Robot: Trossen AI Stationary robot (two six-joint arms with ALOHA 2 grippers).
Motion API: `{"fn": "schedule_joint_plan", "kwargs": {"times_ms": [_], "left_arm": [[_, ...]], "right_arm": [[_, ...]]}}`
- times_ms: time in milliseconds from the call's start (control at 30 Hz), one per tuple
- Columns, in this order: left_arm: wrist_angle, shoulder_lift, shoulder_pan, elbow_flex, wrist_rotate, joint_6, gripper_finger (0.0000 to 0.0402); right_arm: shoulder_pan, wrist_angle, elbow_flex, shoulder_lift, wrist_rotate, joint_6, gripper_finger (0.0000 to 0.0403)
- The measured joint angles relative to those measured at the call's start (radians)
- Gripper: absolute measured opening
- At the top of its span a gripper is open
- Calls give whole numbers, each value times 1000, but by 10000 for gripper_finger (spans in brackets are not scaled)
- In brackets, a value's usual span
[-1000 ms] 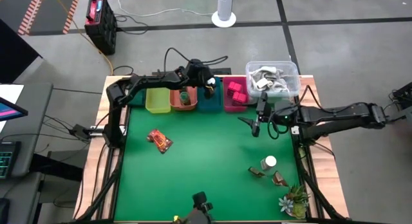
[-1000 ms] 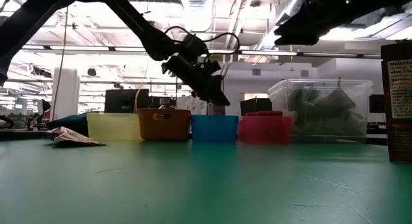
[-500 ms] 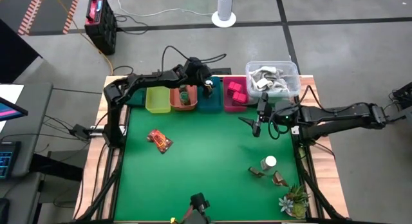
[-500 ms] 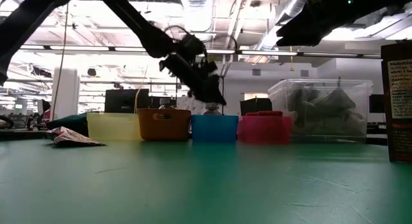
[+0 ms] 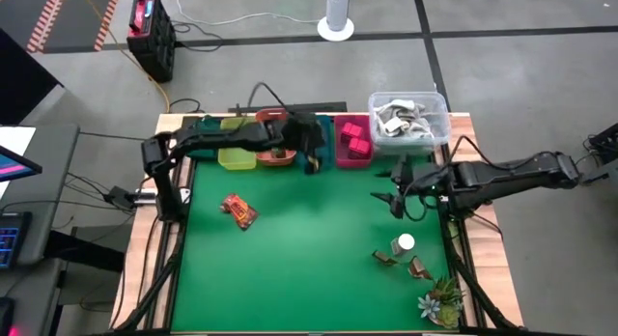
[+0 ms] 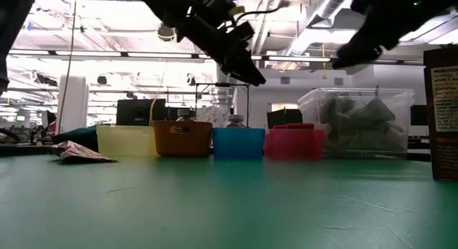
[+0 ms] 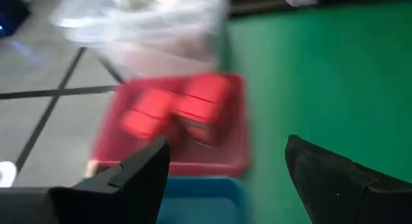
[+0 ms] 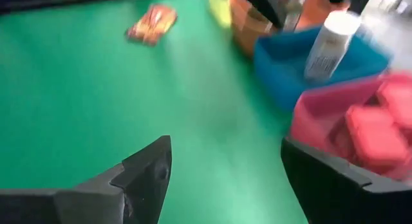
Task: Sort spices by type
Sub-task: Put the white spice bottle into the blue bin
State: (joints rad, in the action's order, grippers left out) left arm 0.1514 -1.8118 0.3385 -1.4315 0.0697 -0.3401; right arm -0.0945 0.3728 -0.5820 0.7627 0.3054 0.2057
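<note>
Since the earlier frames, left gripper (image 5: 311,163) has drawn back from over the blue bin (image 5: 316,141) toward the mat in front of the bin row, and it sits higher in the low view; right gripper (image 5: 397,203) has shifted out over the green mat (image 5: 309,249), away from the clear tub (image 5: 409,119). Left gripper: fingers spread wide, holding nothing. Right gripper: fingers also wide apart, nothing between them. White-capped jar (image 8: 330,36) stands upright in the blue bin, leaning slightly in the right wrist view. Pink blocks (image 5: 353,138) lie in the pink bin (image 7: 174,130) beside the blue one. Little green jar (image 5: 278,145) is in the orange bin (image 5: 275,153); yellow bin (image 5: 234,153) is at the left end of the row, partly under the left arm. All four bins line the mat's far edge, with the clear tub at the far right corner. Brown sachet (image 5: 239,210) lies flat on the mat toward the left edge. Second white-capped jar (image 5: 404,244) is near the right edge, with two more sachets (image 5: 415,266) just beside it. Small green plant (image 5: 440,299) is at the near right corner.
</note>
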Motion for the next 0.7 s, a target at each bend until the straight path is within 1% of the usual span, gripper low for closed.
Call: {"fn": "schedule_joint_plan", "kwargs": {"times_ms": [100, 233, 367, 533, 700], "left_arm": [[40, 2, -75, 0, -46, -37, 294], [44, 2, -135, 0, -50, -35, 286], [-58, 4, -171, 50, -34, 5, 267], [-161, 2, -220, 140, -27, 56, 245], [-162, 2, -273, 169, -89, 80, 236]], "right_arm": [[-74, 166, -51, 19, 0, 78, 315], [-178, 404, -188, 83, -1, 154, 306], [-276, 543, -338, 169, 6, 209, 300], [-387, 726, -490, 331, 10, 255, 300], [-466, 851, -570, 476, 12, 270, 302]]}}
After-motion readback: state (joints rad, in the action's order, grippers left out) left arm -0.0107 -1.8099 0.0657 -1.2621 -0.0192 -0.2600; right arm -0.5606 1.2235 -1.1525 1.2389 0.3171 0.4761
